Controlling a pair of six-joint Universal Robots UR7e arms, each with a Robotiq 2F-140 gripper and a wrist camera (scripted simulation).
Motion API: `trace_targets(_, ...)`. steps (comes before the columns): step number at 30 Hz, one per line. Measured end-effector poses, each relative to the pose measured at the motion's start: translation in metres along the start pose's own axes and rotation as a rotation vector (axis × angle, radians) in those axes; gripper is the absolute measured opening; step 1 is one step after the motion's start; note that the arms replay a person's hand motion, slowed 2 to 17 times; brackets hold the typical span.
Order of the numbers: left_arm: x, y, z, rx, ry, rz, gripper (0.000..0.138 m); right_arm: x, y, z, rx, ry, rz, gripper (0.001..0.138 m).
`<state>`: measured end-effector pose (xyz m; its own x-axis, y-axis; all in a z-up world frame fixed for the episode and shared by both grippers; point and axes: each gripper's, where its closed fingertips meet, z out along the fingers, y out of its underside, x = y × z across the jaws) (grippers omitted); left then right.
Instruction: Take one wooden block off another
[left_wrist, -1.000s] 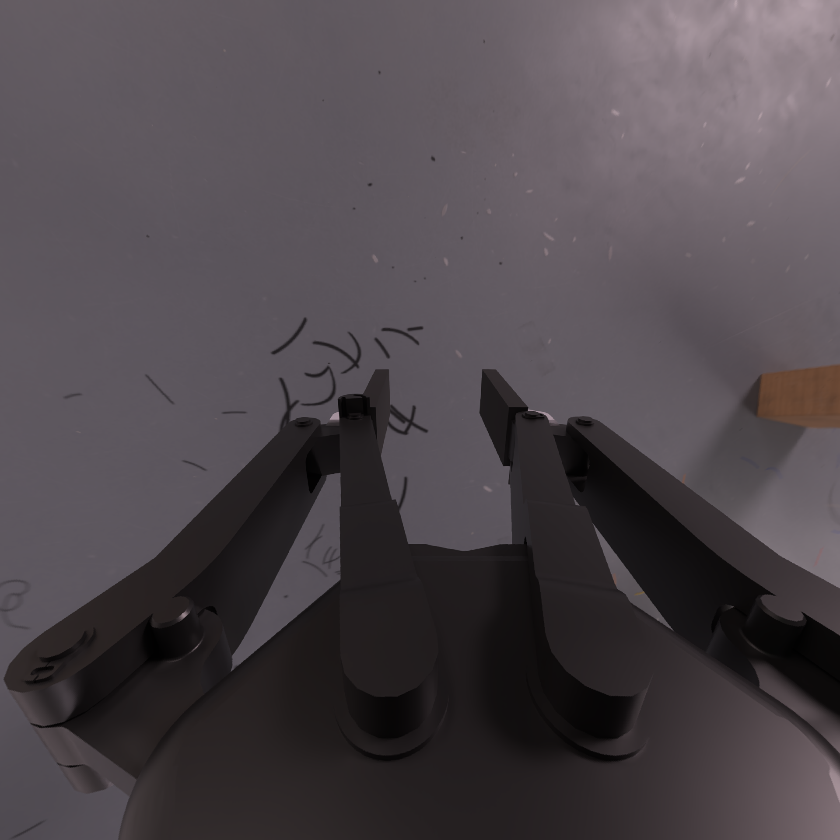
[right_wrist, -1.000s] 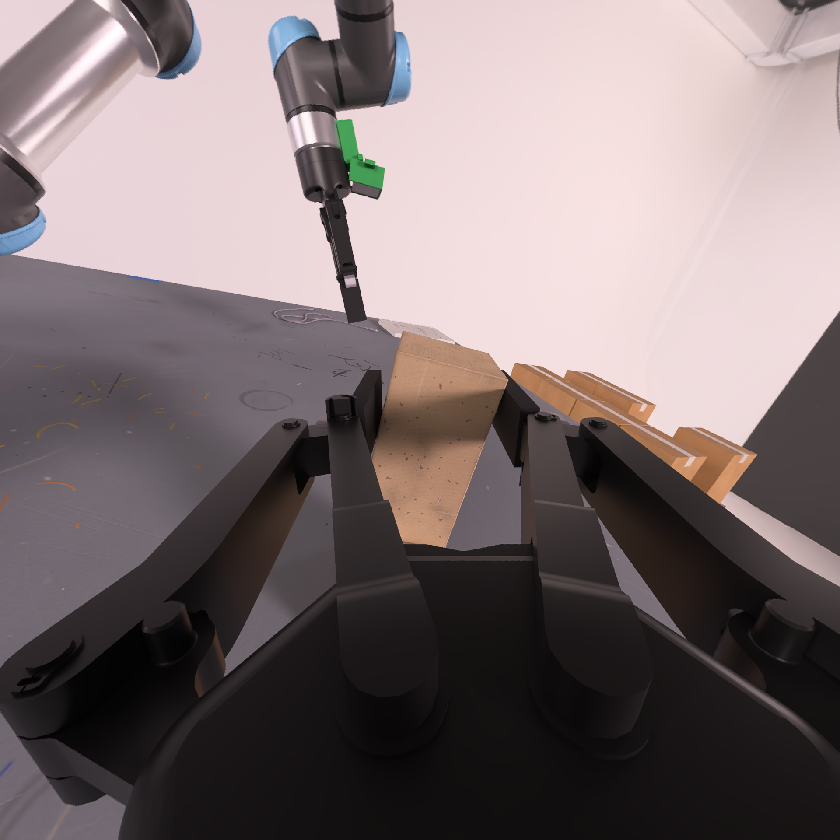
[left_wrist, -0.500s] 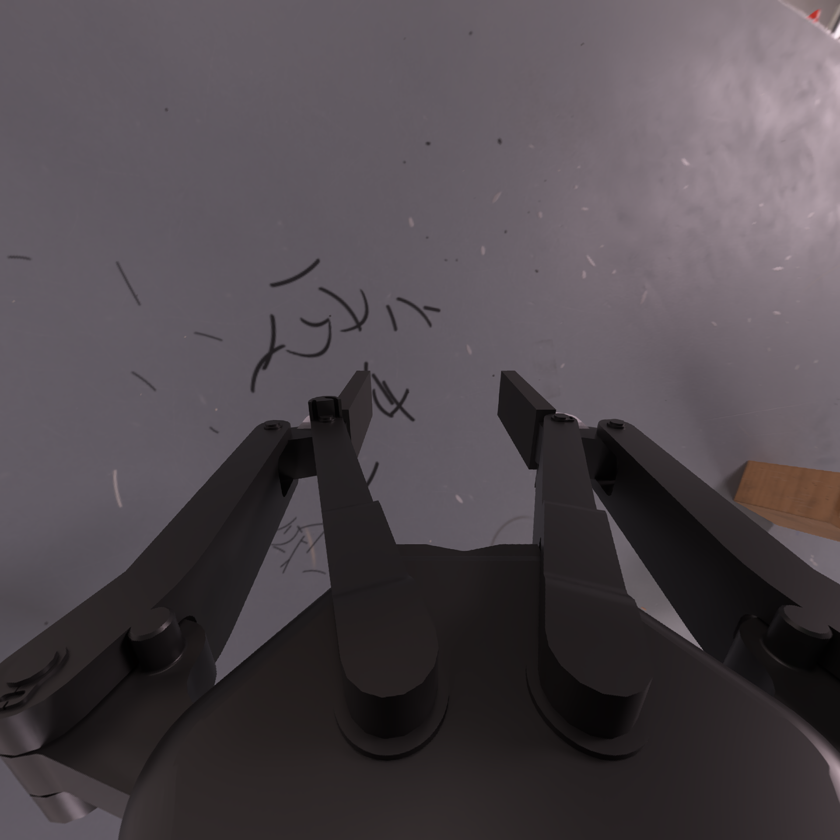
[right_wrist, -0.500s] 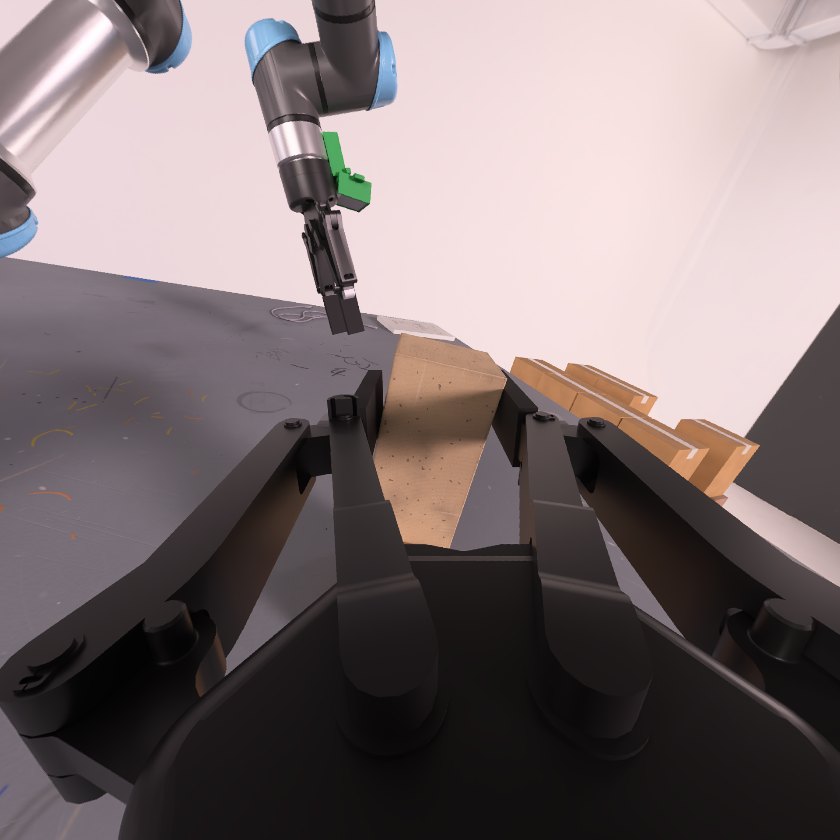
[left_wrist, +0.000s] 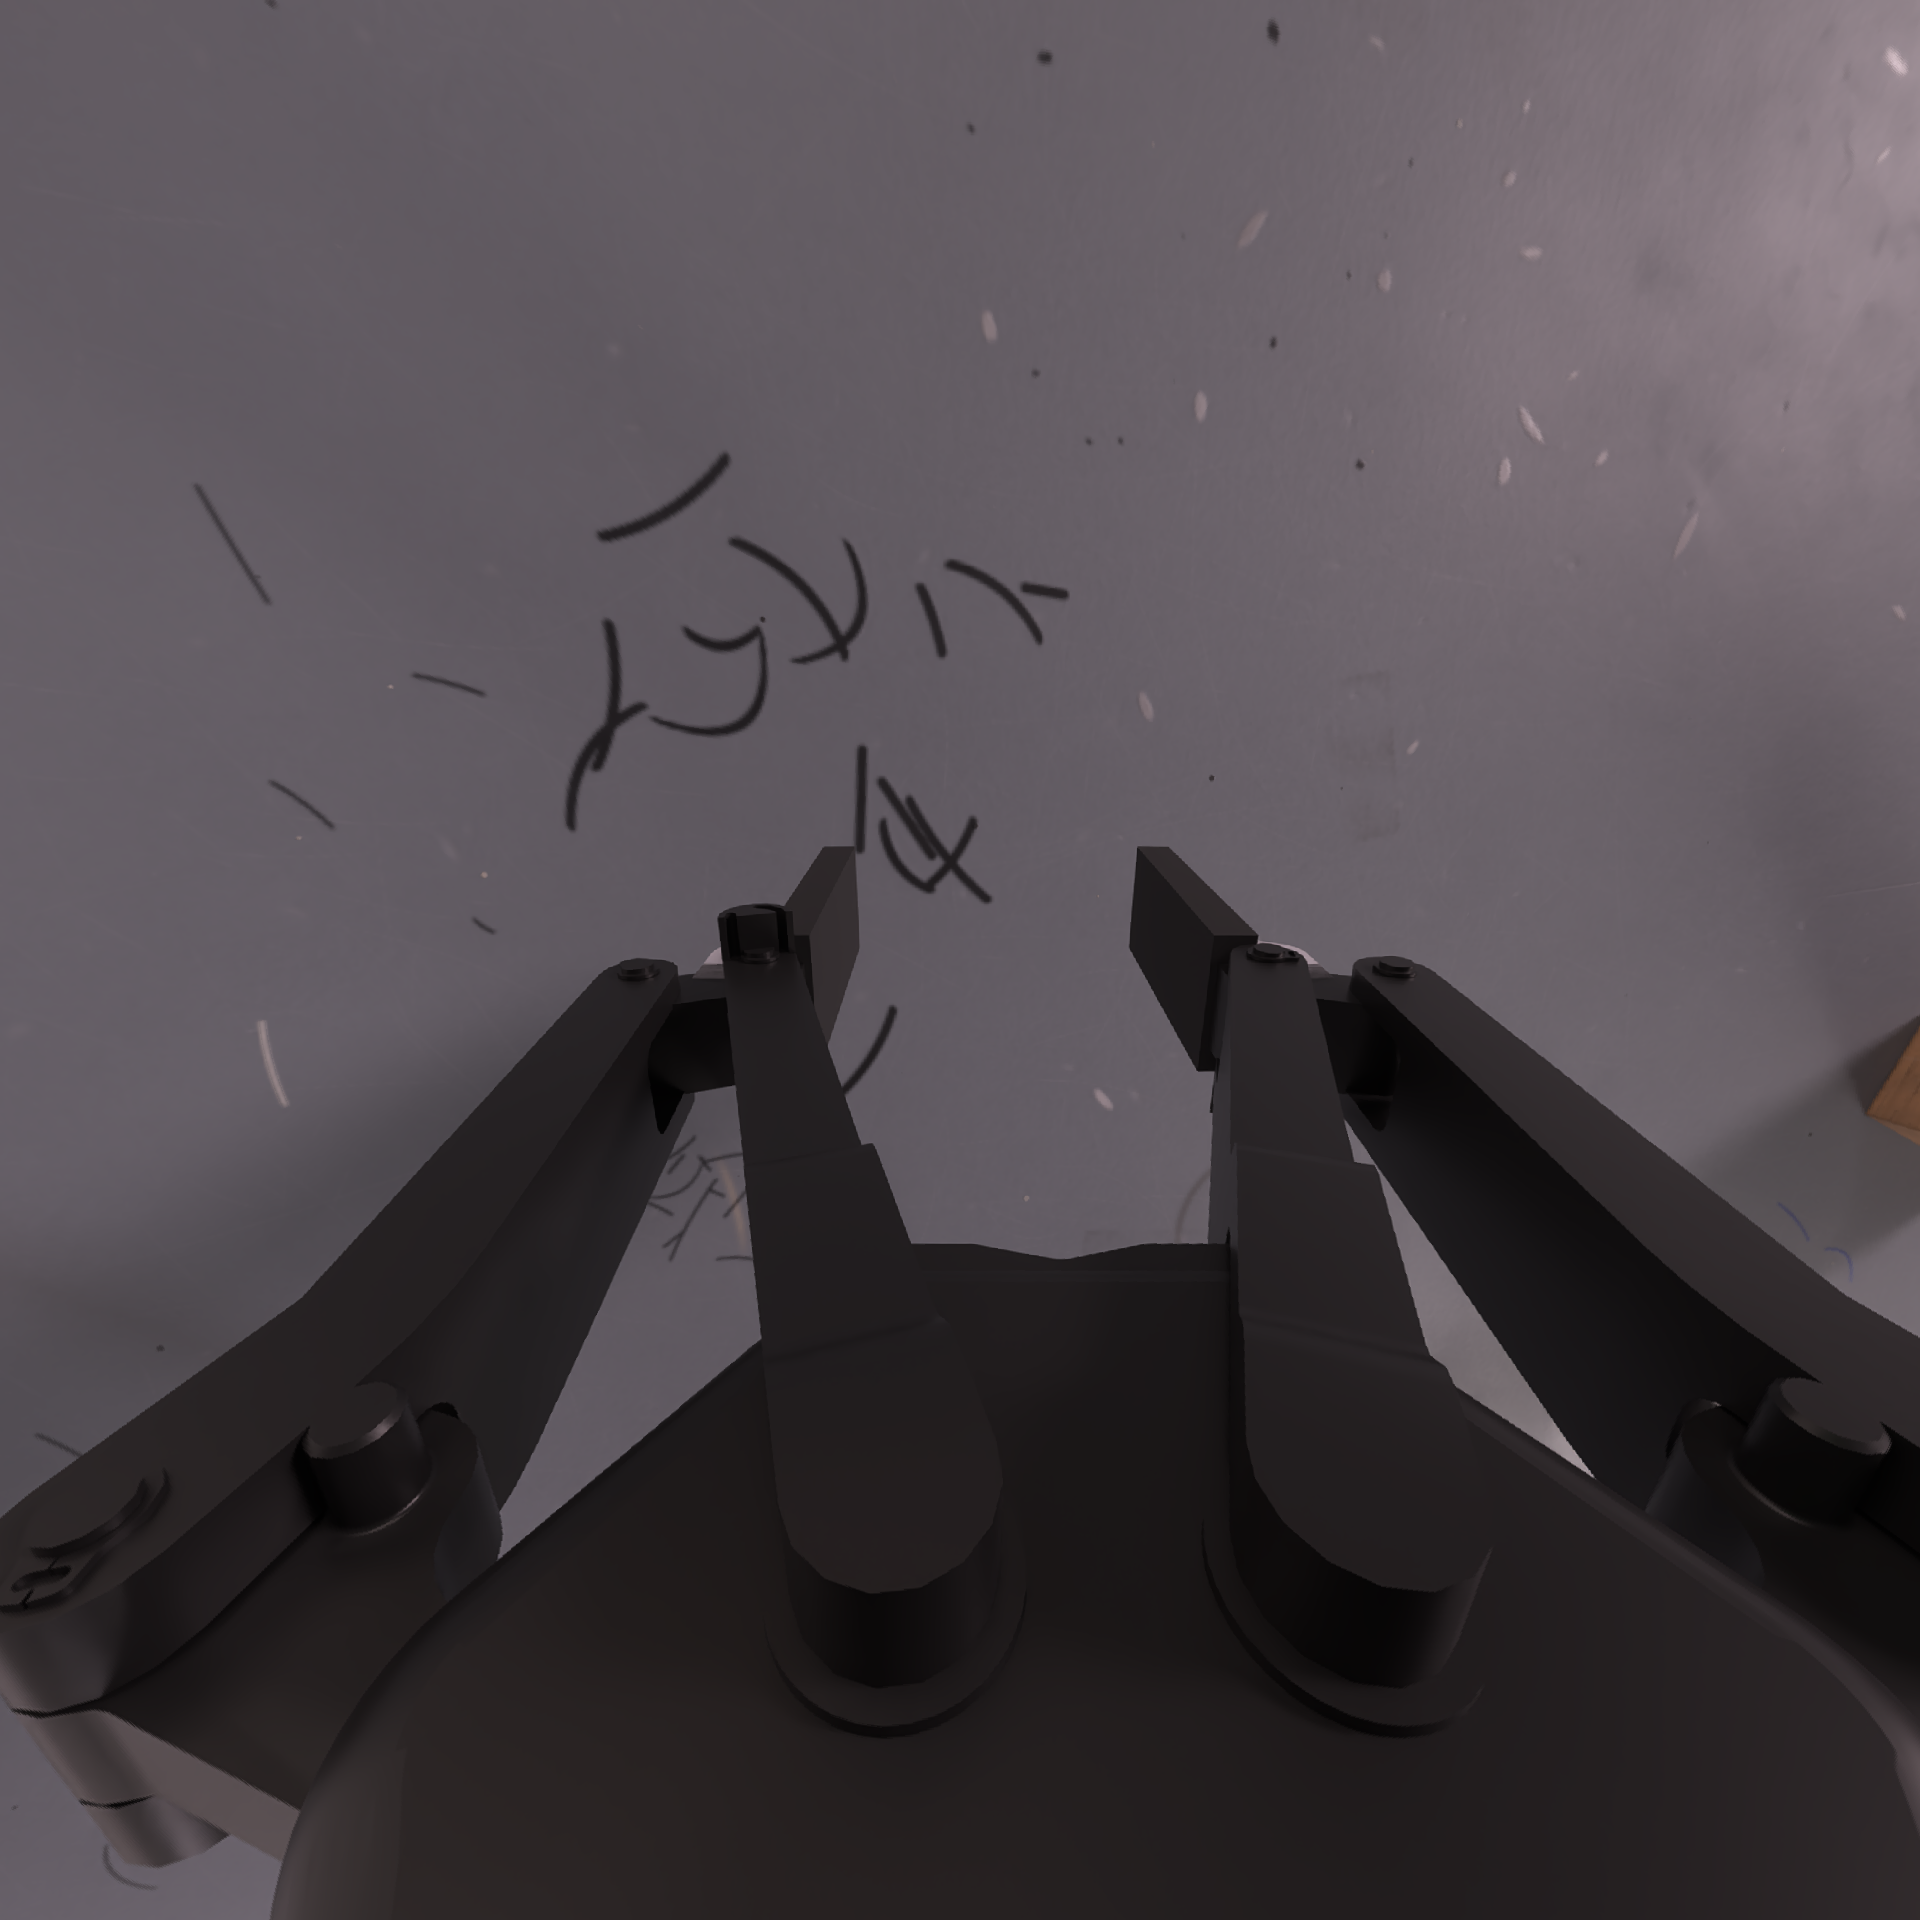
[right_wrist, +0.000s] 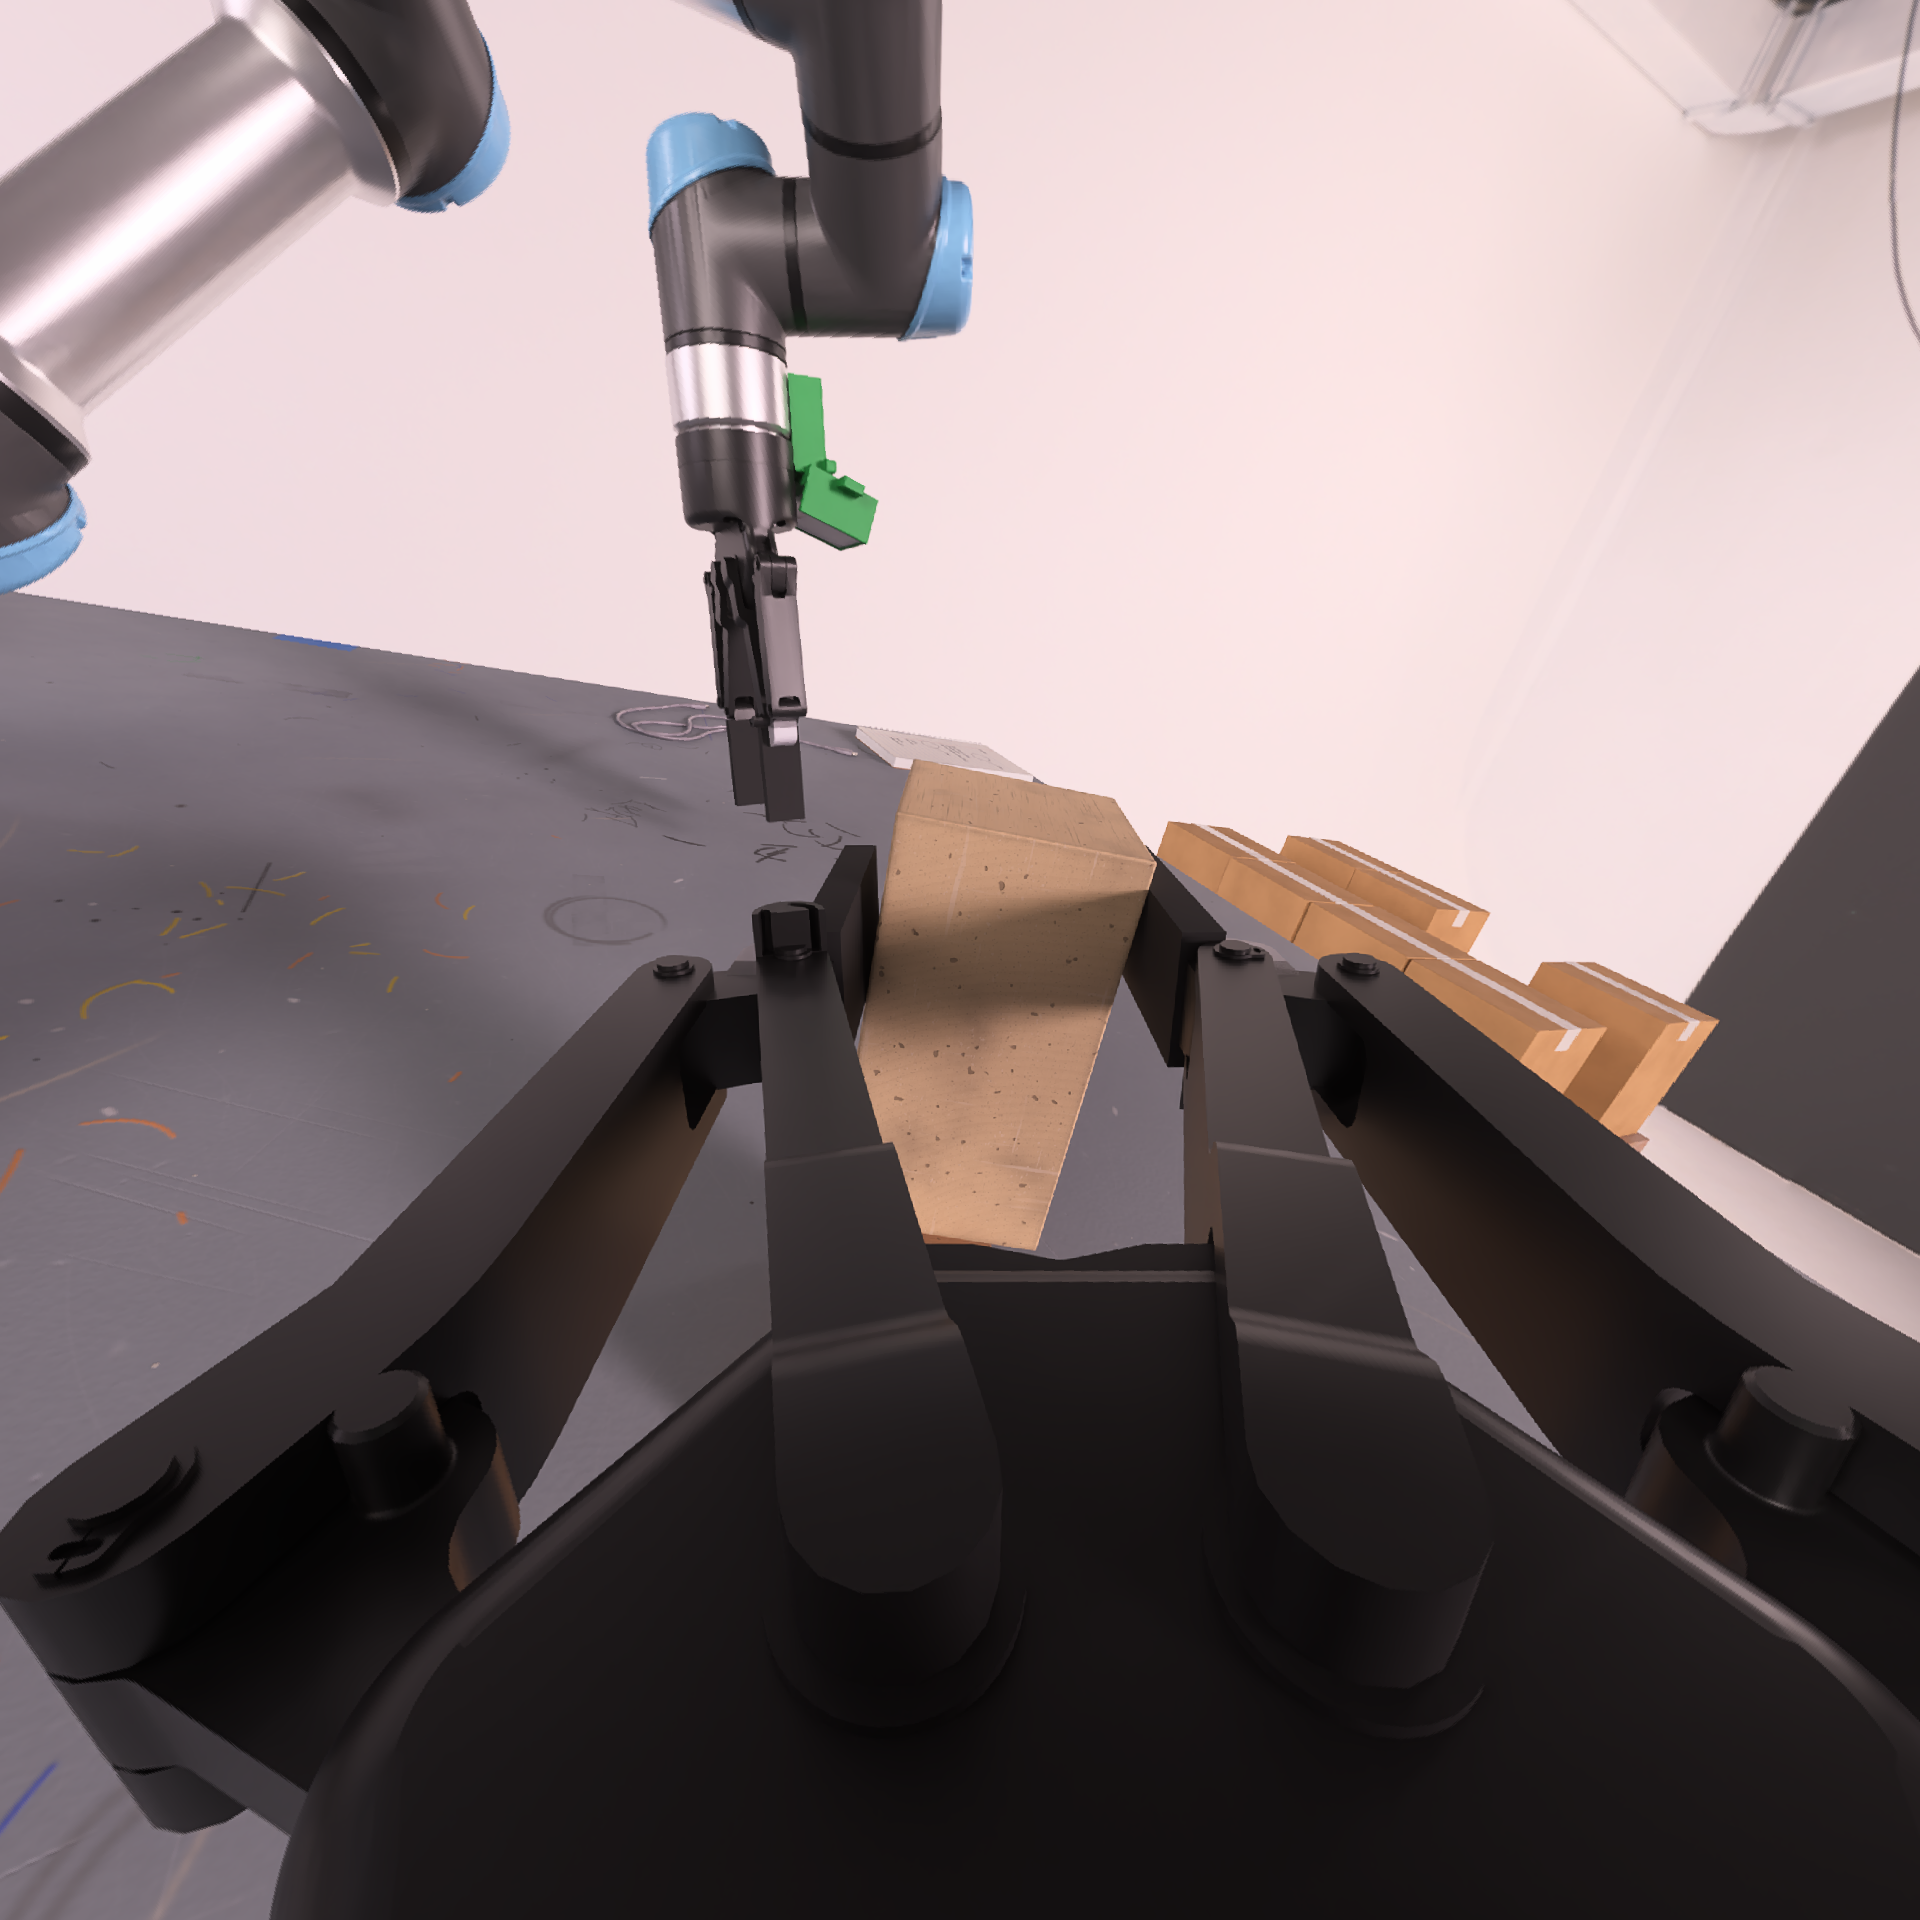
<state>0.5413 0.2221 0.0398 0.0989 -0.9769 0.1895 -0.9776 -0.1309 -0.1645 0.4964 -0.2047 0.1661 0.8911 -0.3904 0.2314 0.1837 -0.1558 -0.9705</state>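
Note:
In the right wrist view my right gripper (right_wrist: 1006, 878) is shut on a light speckled wooden block (right_wrist: 987, 1018), with one finger on each side of it. Brown wood shows through the gaps under the gripper's links (right_wrist: 483, 1538); I cannot tell if it is a second block. In the left wrist view my left gripper (left_wrist: 992, 873) is open and empty above the dark grey table (left_wrist: 1351, 520). Only the corner of a wooden block (left_wrist: 1886, 1091) shows at the right edge. The left gripper also shows in the right wrist view (right_wrist: 767, 769), hanging just above the table behind the held block.
Several cardboard boxes (right_wrist: 1403, 935) lie in a row beyond the table's right edge. A white flat sheet (right_wrist: 940, 748) lies on the table behind the block. The table (right_wrist: 312, 987) bears scribbles and coloured flecks. The left arm (right_wrist: 790, 260) rises above the far side.
The left gripper has opened wider and shifted, so the wooden block has slid towards the right edge of its view. The right gripper has kept its grip on the light block.

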Motion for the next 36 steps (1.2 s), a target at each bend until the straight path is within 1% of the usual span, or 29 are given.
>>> trace_targets(2, 0.002, 0.002, 0.005, -0.023, 0.003, 0.011, 0.069, 0.0, 0.0, -0.001, 0.001, 0.002, -0.001, 0.06)
trace_targets(4, 0.004, 0.004, 0.009, -0.047, 0.005, 0.027, 0.063, 0.0, -0.001, -0.002, 0.0, 0.007, -0.006, 0.06)
trace_targets(8, 0.003, 0.007, 0.013, -0.084, -0.012, 0.081, 0.046, 0.001, -0.002, -0.004, 0.001, 0.013, -0.015, 0.06)
trace_targets(10, 0.002, 0.006, 0.013, -0.095, -0.021, 0.114, 0.04, 0.0, -0.003, -0.004, 0.003, 0.014, -0.017, 0.06)
trace_targets(14, 0.003, 0.006, 0.012, -0.126, 0.006, 0.168, 0.039, 0.001, -0.004, -0.006, 0.01, 0.022, -0.025, 0.06)
trace_targets(16, 0.001, 0.004, 0.01, -0.127, 0.008, 0.215, 0.038, 0.002, -0.005, -0.007, 0.013, 0.031, -0.034, 0.06)
trace_targets(20, -0.003, -0.001, 0.006, -0.103, 0.001, 0.37, 0.038, 0.003, -0.007, -0.008, 0.02, 0.047, -0.052, 0.06)
trace_targets(23, 0.0, -0.004, 0.002, -0.066, 0.026, 0.485, 0.038, 0.003, -0.008, -0.009, 0.025, 0.047, -0.054, 0.06)
trace_targets(27, 0.002, -0.004, -0.002, -0.033, 0.069, 0.59, 0.038, 0.003, -0.008, -0.008, 0.029, 0.045, -0.052, 0.06)
trace_targets(29, 0.003, -0.002, -0.002, -0.031, 0.089, 0.619, 0.038, 0.003, -0.007, -0.007, 0.027, 0.043, -0.052, 0.06)
trace_targets(31, 0.0, 0.0, -0.002, -0.039, 0.095, 0.629, 0.038, 0.002, -0.006, -0.007, 0.024, 0.04, -0.052, 0.06)
trace_targets(36, -0.013, 0.007, 0.001, -0.09, 0.063, 0.634, 0.039, 0.0, -0.003, -0.004, 0.015, 0.031, -0.054, 0.06)
